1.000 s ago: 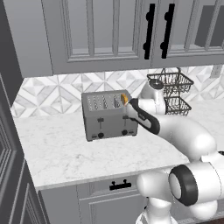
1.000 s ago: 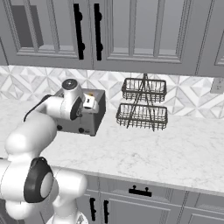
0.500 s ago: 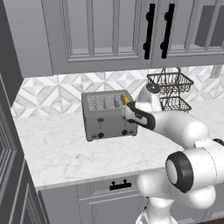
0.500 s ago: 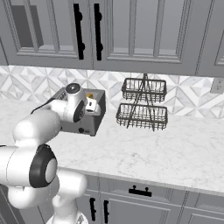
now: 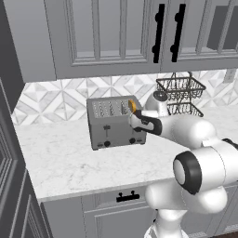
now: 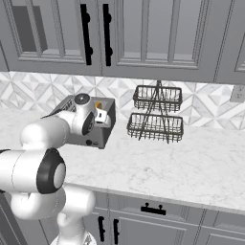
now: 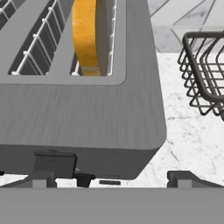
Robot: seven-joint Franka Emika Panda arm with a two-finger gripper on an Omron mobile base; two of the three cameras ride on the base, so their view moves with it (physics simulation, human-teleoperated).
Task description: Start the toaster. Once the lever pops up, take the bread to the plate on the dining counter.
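The grey four-slot toaster stands on the marble worktop against the tiled wall. The bread, orange-crusted, stands upright in its rightmost slot. My gripper is open at the toaster's front right corner, jaws wide with nothing between them. In the hand view a small black tab, the lever, juts from the front face just inside my left fingertip. The leftmost lever sits high in its slit. The plate and the dining counter are out of view.
A black two-tier wire basket stands right of the toaster, close to my forearm. Grey wall cabinets hang above. The marble worktop stretches in front, with drawers below its front edge.
My hand has slid left and in toward the toaster's front right corner, now covering the right lever in the base views. The jaws stayed open; toaster and bread have not moved.
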